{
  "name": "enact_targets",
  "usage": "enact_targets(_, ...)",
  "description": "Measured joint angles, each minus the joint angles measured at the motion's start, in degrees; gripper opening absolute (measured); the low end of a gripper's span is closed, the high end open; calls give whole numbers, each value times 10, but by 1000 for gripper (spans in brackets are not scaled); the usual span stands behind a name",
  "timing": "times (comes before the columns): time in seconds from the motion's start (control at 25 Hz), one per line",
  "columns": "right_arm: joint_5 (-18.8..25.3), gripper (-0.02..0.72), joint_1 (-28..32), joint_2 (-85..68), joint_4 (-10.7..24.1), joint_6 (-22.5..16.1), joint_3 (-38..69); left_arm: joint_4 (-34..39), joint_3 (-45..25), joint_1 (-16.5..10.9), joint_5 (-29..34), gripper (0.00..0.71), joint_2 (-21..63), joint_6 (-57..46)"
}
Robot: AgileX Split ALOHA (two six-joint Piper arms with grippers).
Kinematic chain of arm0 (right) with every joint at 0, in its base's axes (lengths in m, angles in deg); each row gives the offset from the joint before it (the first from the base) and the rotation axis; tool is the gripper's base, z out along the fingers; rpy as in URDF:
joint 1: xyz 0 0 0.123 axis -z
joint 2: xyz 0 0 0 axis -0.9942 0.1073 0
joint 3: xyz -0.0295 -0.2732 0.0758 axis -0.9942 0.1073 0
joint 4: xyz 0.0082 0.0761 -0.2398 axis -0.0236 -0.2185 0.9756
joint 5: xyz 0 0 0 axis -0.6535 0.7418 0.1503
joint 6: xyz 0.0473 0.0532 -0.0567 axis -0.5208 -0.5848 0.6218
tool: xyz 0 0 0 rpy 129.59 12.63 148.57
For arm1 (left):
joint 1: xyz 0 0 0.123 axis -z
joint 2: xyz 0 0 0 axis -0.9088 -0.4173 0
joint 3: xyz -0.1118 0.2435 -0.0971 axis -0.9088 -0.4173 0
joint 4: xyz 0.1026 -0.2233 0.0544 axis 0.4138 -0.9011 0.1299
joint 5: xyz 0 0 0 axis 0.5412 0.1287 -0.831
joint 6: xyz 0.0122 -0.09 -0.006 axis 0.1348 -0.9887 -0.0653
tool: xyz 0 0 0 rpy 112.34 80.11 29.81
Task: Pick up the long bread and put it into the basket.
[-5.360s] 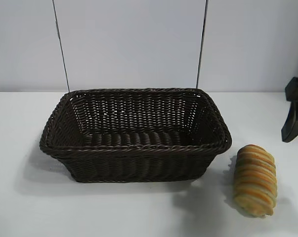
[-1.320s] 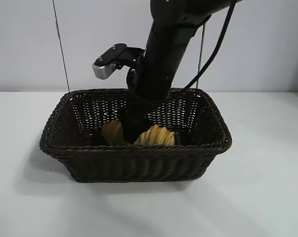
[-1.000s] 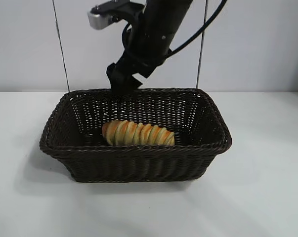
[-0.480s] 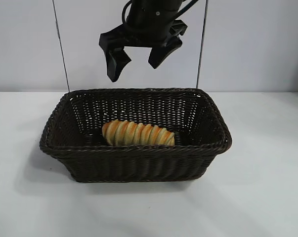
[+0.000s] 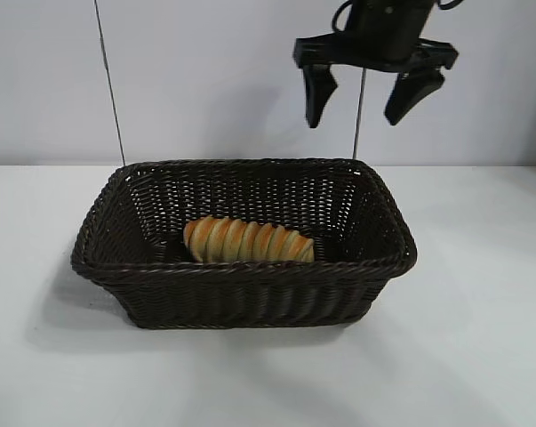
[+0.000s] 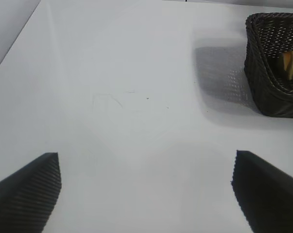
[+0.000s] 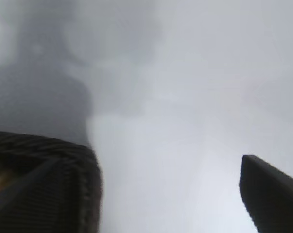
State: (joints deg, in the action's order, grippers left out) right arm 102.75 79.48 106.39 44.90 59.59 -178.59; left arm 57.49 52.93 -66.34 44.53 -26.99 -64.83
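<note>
A: Where is the bread (image 5: pixel 248 241)?

B: Lying flat on the floor of the basket (image 5: pixel 241 267), lengthwise, near the front wall, with nothing touching it.

A: And the right claw (image 5: pixel 364 98)?

B: High over the basket's back right corner, released, its two fingers spread wide and pointing down, holding nothing.

A: The left claw (image 6: pixel 145 187)?

B: Off to the side above bare desk (image 6: pixel 117 97), also spread wide and empty, with the basket well apart from it.

A: So which step is this?

B: I'd judge the placing done; this looks like the retreat. The next move should only need the right arm to clear the basket and park. The bread needs no fixing.
</note>
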Motion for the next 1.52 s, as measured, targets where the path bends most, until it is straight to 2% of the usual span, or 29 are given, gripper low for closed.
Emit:
enact_targets(0.32, 38, 695, 135, -13, 8, 8, -1, 0, 0, 0, 0, 687, 0, -1)
enact_targets(0.56, 66, 695, 188, -35, -17, 13, -1, 0, 0, 0, 0, 687, 0, -2)
enact_targets(1.2, 110, 695, 205, -340, -17, 31, 1, 0, 0, 0, 0, 687, 0, -2)
enact_targets(1.52, 114, 695, 205, -546, -17, 27, 112, 0, 0, 0, 0, 687, 0, -2)
